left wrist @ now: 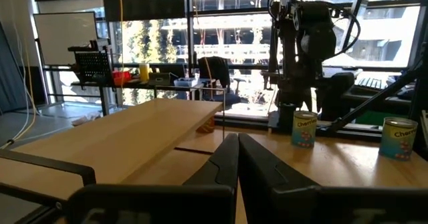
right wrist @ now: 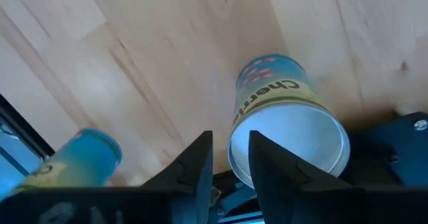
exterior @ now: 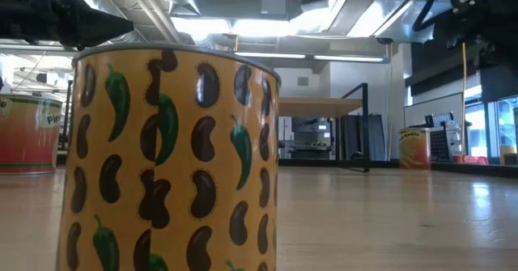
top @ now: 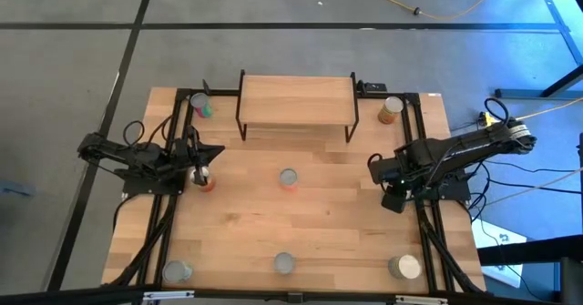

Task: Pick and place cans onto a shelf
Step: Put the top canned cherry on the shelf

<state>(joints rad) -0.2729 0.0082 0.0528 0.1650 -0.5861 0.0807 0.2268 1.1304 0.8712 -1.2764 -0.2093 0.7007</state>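
Note:
The shelf (top: 296, 100), a light wood top on black wire legs, stands at the table's far middle. Several cans stand upright on the table: at the far left (top: 200, 106), far right (top: 391, 109), middle (top: 289, 178), and along the near edge (top: 284, 264). My right gripper (right wrist: 231, 160) points down at the table's right side, open, with part of a can's open top in view between its fingers. This teal-and-yellow can (right wrist: 287, 127) reaches out past one finger. My left gripper (left wrist: 237, 160) waits shut and level at the left, beside an orange-red can (top: 206, 181).
Another can (right wrist: 80, 160) stands a little off from the right gripper's other finger. A yellow can with a bean-and-pepper label (exterior: 170, 162) fills much of the low view's left half. Cans also stand at the near left (top: 176, 270) and near right (top: 405, 267) corners.

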